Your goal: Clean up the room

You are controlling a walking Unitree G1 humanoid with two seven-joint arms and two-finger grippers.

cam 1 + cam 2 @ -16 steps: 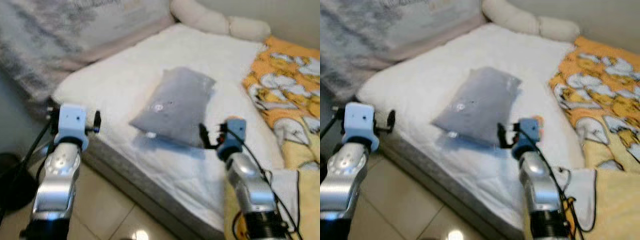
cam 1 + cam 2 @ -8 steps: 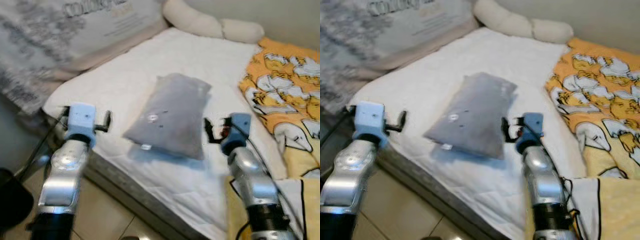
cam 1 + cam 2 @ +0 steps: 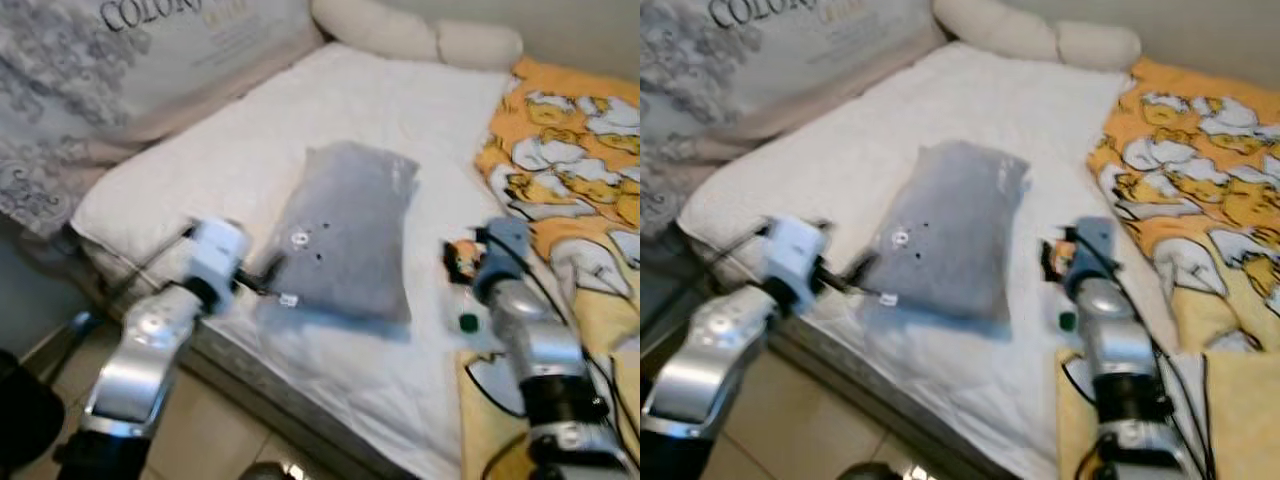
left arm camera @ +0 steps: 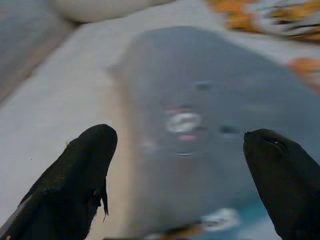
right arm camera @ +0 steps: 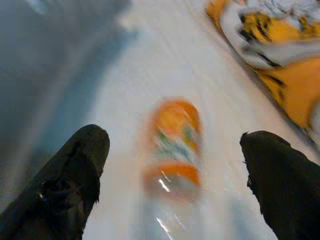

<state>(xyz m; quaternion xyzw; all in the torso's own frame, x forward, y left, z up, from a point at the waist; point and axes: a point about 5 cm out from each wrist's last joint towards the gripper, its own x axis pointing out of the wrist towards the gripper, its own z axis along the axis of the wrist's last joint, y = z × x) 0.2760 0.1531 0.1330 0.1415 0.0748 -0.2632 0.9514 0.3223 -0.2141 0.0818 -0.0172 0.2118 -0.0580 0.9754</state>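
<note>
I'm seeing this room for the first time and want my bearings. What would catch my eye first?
A grey pillow lies in the middle of the white bed, with the open left pincer reaching toward its near edge. To the robot's right, a bright orange cartoon blanket covers that side of the bed. Between the pillow and the blanket, a small orange-labelled bottle lies on the sheet, framed by the open right pincer.

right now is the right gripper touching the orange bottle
Apart. The right wrist view shows the bottle lying on the white sheet between the open right gripper, bare sheet on both sides.
</note>
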